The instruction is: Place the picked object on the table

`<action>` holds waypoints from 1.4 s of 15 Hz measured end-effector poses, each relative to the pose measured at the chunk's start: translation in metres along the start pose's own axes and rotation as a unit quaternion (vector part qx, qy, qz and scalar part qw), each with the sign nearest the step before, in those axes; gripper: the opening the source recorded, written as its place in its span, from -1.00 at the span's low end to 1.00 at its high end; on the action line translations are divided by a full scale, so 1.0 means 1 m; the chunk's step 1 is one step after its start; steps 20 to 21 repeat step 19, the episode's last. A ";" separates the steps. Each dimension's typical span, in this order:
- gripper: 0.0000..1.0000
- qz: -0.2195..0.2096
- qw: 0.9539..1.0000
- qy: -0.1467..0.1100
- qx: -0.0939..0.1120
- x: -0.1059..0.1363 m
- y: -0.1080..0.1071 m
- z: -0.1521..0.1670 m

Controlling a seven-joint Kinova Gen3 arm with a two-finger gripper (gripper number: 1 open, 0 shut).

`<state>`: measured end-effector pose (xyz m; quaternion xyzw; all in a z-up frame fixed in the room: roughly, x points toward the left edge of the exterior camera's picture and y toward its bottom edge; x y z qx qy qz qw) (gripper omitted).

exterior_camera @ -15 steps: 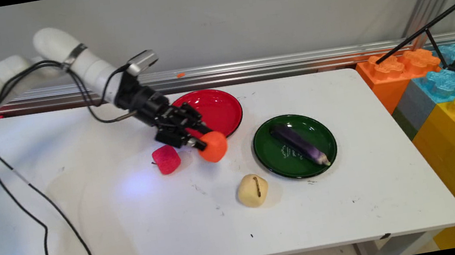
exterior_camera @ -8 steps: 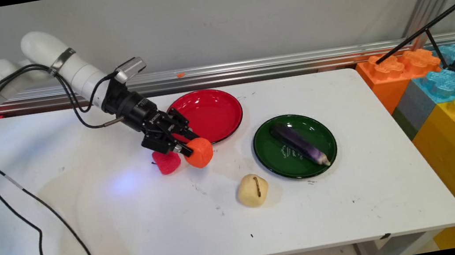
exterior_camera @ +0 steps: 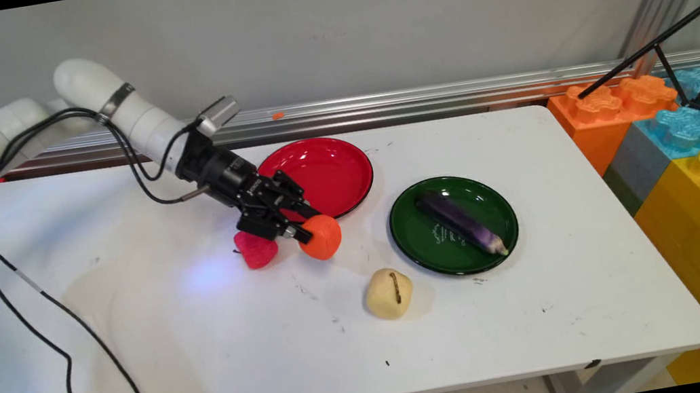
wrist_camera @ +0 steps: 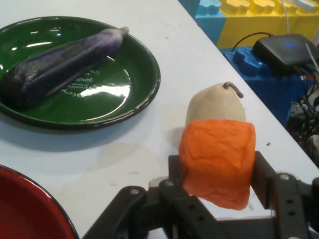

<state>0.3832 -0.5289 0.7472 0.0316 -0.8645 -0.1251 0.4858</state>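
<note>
Red plate (wrist_camera: 27,204) cut off by the hand view's bottom and left edges, at about 7 o'clock, only a curved slice showing. Green plate (wrist_camera: 144,97) clipped at the left edge, at 10 o'clock. Beige fruit (wrist_camera: 214,102) hidden below by the orange toy (wrist_camera: 217,162). In the main view, pink fruit (exterior_camera: 255,252) partly covered at 1 o'clock by the gripper (exterior_camera: 299,227). White marking on the green plate too small to read.

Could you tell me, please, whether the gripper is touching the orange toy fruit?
Touching. In the hand view the gripper has a finger pressed against each side of the orange toy fruit, pinching it.
</note>
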 end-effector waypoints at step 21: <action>1.00 0.006 1.000 -0.012 0.003 -0.024 -0.019 0.033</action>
